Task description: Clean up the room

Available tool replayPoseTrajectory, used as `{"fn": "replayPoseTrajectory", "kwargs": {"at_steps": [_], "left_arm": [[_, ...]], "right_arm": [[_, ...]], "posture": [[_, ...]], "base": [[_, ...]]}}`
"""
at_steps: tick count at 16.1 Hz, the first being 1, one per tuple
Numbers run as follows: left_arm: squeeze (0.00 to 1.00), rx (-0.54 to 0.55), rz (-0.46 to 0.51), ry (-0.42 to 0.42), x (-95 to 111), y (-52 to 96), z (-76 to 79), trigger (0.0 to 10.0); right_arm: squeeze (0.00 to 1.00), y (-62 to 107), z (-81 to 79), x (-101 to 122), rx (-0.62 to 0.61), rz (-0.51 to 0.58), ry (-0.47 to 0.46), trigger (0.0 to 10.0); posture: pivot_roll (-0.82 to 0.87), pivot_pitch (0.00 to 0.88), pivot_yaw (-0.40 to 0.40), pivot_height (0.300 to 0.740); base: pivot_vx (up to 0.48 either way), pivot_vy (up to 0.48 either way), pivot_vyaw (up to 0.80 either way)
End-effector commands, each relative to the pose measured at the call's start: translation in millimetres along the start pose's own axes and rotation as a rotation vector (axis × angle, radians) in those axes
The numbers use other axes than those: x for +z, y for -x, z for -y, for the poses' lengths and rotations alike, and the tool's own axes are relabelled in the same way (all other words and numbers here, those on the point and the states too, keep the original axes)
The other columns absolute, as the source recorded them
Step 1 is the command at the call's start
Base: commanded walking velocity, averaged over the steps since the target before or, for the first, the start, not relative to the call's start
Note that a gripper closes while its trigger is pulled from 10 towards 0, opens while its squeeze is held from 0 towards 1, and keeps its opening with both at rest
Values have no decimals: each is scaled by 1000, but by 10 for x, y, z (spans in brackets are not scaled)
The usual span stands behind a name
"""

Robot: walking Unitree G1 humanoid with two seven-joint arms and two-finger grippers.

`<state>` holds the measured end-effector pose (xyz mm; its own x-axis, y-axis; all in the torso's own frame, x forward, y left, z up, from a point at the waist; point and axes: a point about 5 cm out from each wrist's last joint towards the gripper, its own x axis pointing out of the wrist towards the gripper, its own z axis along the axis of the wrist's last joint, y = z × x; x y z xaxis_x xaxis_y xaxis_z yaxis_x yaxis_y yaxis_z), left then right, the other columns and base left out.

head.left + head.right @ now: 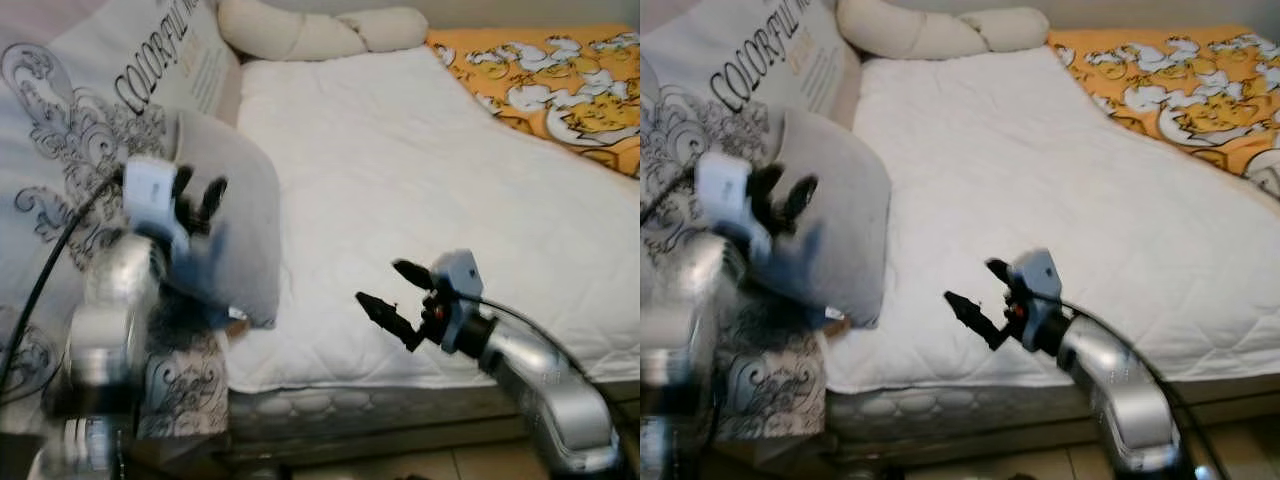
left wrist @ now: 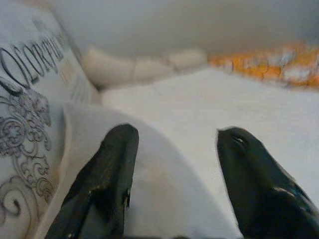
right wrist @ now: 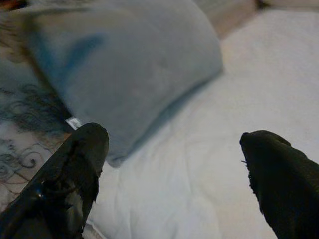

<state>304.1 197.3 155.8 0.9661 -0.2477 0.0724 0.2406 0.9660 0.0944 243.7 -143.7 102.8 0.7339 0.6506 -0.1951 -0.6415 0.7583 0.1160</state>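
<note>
- Two hands are raised over the bed (image 1: 420,200), each with its black fingers spread apart and pinching nothing.
- Left hand (image 1: 197,200) hovers at nine o'clock, against the grey pillow (image 1: 235,225).
- Right hand (image 1: 395,290) sits at five o'clock above the white mattress edge.
- Grey pillow leans on a patterned cushion (image 1: 70,130); an orange blanket (image 1: 560,80) lies at two o'clock.

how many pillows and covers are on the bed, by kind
Plain grey pillow: 1
White pillow printed with black lettering and scrolls: 1
Long cream bolster pillow: 1
Orange blanket with white cartoon print: 1
White quilted mattress cover: 1
Total: 5
</note>
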Motion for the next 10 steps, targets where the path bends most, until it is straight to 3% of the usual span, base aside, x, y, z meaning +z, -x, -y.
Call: {"fn": "replayPoseTrajectory", "kwargs": {"at_steps": [1,2,5,8,10], "left_arm": [[1000,-15,12,20,24,35,129,10000],[992,3,-9,47,-46,122,234,10000],[976,68,-64,64,-218,256,295,10000],[980,168,-172,23,-455,463,297,10000],[980,178,-180,19,-462,493,316,10000]], "right_arm": [[0,-10,69,13,-117,24,7,10000],[0,-4,163,-16,-272,52,-51,10000],[0,18,260,-46,-436,66,-119,10000],[0,-9,314,-38,-526,46,-78,10000],[0,24,401,-68,-602,4,26,10000]], "posture": [[88,0,29,740],[96,0,17,740],[105,0,3,740],[125,0,-26,740],[135,0,-37,740]], "base": [[0,0,0],[0,-311,0],[0,-316,0],[0,-315,0],[0,-296,0]]}}
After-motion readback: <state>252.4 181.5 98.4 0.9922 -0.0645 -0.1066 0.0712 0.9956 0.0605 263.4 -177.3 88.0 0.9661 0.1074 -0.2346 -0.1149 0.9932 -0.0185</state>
